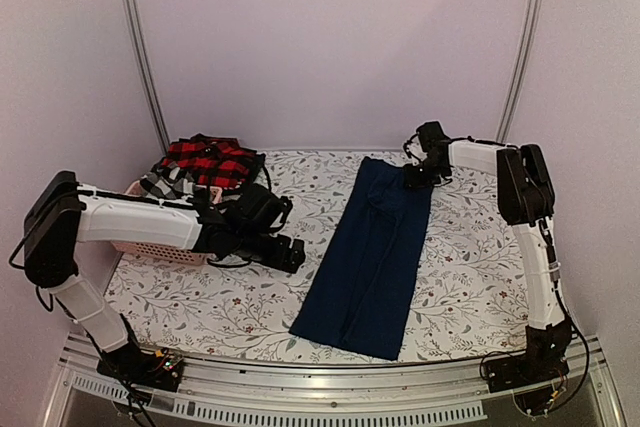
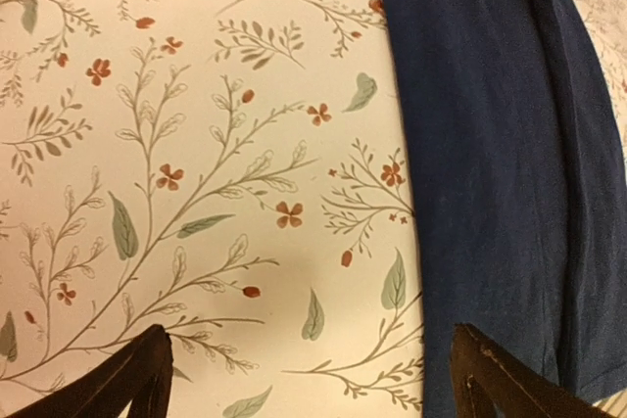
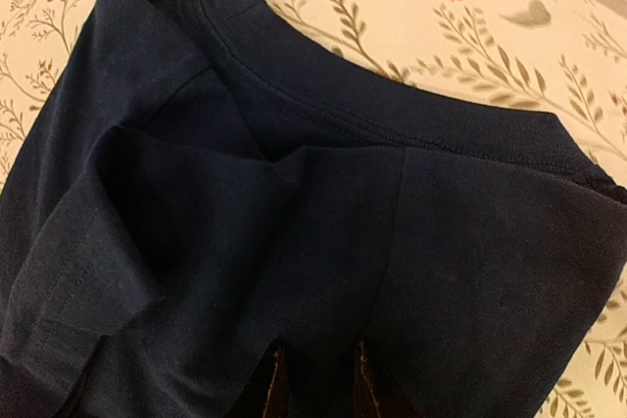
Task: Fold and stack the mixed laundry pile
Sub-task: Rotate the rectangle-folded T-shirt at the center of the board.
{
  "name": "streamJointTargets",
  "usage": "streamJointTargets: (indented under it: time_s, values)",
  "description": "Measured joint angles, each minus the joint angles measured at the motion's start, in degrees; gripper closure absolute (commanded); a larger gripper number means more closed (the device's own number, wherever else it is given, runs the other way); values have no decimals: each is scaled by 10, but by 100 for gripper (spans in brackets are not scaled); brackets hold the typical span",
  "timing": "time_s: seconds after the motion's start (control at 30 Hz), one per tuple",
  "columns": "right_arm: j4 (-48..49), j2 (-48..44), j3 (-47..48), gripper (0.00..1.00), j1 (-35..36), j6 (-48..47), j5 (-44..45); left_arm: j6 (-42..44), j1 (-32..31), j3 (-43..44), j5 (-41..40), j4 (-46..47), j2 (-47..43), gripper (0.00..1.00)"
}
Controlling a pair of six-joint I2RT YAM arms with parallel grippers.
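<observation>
A navy blue garment (image 1: 370,247) lies as a long strip down the middle of the table. Seen from the right wrist, its ribbed edge and a hemmed fold (image 3: 294,193) fill the picture. My right gripper (image 1: 415,177) is at the strip's far right corner, its jaws (image 3: 315,359) nearly together with navy cloth pinched between them. My left gripper (image 1: 290,252) hovers low just left of the strip, wide open (image 2: 312,340) over bare tablecloth, with the garment's edge (image 2: 500,144) beside its right finger. The rest of the pile, a red-and-black plaid piece (image 1: 210,162) over a checked shirt (image 1: 165,182), sits in the basket.
A pink slotted basket (image 1: 160,250) stands at the left edge, partly under my left arm. The floral tablecloth (image 1: 470,257) covers the table. White walls and two metal posts close in the back and sides.
</observation>
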Motion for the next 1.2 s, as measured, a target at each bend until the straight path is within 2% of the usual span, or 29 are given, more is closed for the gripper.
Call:
streamJointTargets:
  time_s: [0.17,0.27,0.47,0.57,0.73,0.97,1.07,1.2]
  values:
    - [-15,72,118,78,16,-29,10,-9,28,-43,-1,35,-49,0]
    - [-10,106,168,72,18,-38,7,-14,44,-64,5,54,-63,0]
    - [1,111,175,53,18,-45,-24,-9,63,-84,48,116,-56,0]
    - [1,104,173,49,23,-39,-41,-1,60,-72,64,143,-37,0]
    - [0,32,104,50,35,-31,-43,18,53,-21,70,159,11,0]
    - [29,-133,-104,50,48,4,-42,68,21,81,63,160,101,0]
    - [42,-148,-150,50,48,12,-40,81,6,94,64,158,122,0]
    - [43,-126,-163,50,48,15,-37,88,1,94,66,151,124,0]
